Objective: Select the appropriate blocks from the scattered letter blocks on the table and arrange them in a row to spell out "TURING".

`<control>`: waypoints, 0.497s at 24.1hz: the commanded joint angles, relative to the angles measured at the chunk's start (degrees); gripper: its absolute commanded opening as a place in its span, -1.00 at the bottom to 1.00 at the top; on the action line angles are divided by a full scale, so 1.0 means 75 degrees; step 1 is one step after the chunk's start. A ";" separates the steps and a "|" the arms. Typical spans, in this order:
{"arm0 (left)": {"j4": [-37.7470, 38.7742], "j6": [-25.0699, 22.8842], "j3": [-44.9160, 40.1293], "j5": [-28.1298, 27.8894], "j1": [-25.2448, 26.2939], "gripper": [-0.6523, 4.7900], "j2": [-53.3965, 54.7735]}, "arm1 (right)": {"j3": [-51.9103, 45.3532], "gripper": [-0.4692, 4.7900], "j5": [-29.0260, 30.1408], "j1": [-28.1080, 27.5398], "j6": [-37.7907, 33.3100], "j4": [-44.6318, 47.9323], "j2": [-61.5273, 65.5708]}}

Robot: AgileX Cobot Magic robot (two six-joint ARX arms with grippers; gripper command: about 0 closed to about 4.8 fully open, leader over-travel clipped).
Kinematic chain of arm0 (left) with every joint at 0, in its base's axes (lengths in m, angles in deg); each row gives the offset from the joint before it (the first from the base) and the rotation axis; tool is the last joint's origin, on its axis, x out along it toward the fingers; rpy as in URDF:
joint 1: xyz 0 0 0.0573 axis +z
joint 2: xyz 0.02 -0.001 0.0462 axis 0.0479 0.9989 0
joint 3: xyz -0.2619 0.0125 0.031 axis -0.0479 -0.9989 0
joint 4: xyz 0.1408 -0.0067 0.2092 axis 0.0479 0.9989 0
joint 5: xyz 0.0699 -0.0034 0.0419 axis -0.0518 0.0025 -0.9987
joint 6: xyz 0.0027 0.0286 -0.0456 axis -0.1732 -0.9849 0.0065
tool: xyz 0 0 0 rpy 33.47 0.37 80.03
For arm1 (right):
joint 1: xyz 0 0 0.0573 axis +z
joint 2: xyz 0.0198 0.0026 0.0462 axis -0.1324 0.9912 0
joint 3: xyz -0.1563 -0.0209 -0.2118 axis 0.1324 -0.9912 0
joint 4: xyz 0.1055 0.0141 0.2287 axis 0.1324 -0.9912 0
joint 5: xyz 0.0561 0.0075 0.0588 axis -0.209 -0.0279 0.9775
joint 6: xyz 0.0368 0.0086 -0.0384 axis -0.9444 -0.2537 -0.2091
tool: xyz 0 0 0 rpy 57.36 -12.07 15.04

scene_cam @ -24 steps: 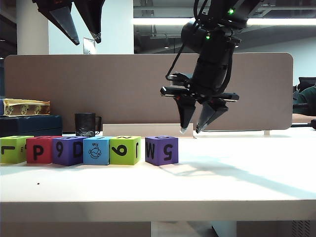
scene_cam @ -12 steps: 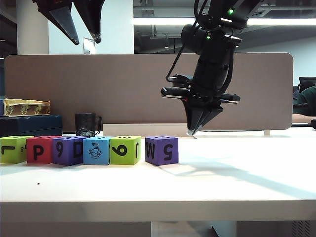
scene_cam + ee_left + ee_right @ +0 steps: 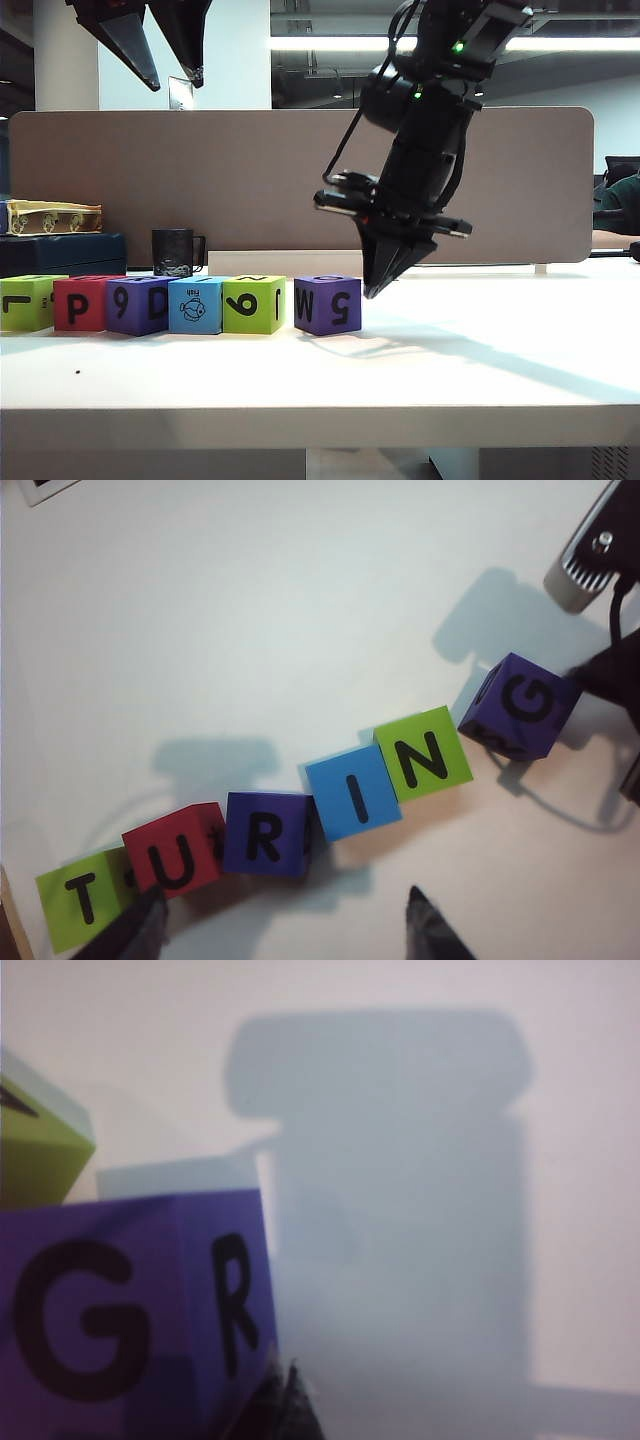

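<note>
Surface [image 3: 480,370] of white is carrying everything, with a grey-brown divider panel [image 3: 250,180] standing along its far side. Right arm [image 3: 430,110] is reaching down from the upper right of the exterior view, and its right end effector [image 3: 372,290] is hanging with both fingers pressed together to a single point, gripping nothing, just beside the right face of the purple end block [image 3: 327,304]; actual contact cannot be told. The right wrist view is showing that same purple block [image 3: 130,1320], lettered G and R, right against the closed fingertips [image 3: 285,1405]. Left end effector [image 3: 160,45] is hanging high at the upper left, well above the row, its fingers standing apart and empty; the left wrist view is showing its two fingertips [image 3: 435,930] spread.

Blocks are sitting in a row along the left half of the surface. From above, they are reading T on lime green [image 3: 80,905], U on red [image 3: 175,845], R on purple [image 3: 265,835], I on blue [image 3: 352,792], N on lime green [image 3: 425,755], and G on the purple end block [image 3: 520,705], which is sitting slightly apart and turned. A black mug [image 3: 176,252] is standing behind the row.
</note>
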 commanded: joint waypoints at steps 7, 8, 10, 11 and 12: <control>-0.0017 -0.0023 0.0020 -0.0015 -0.0003 0.35 -0.0044 | 0.0023 -0.83 0.0606 0.0245 -0.0006 0.0152 -0.0032; -0.0009 -0.0023 0.0020 -0.0015 -0.0003 0.35 -0.0044 | 0.0023 -0.83 0.0589 0.0291 -0.0006 0.0184 -0.0026; -0.0009 -0.0023 0.0020 -0.0015 -0.0003 0.35 -0.0044 | 0.0023 -0.83 0.0597 0.0300 -0.0006 0.0274 -0.0026; -0.0009 -0.0023 0.0020 -0.0015 -0.0003 0.35 -0.0044 | 0.0023 -0.83 0.0603 0.0300 -0.0006 0.0312 -0.0026; -0.0009 -0.0023 0.0020 -0.0015 -0.0003 0.35 -0.0044 | 0.0023 -0.83 0.0603 0.0300 -0.0006 0.0353 -0.0026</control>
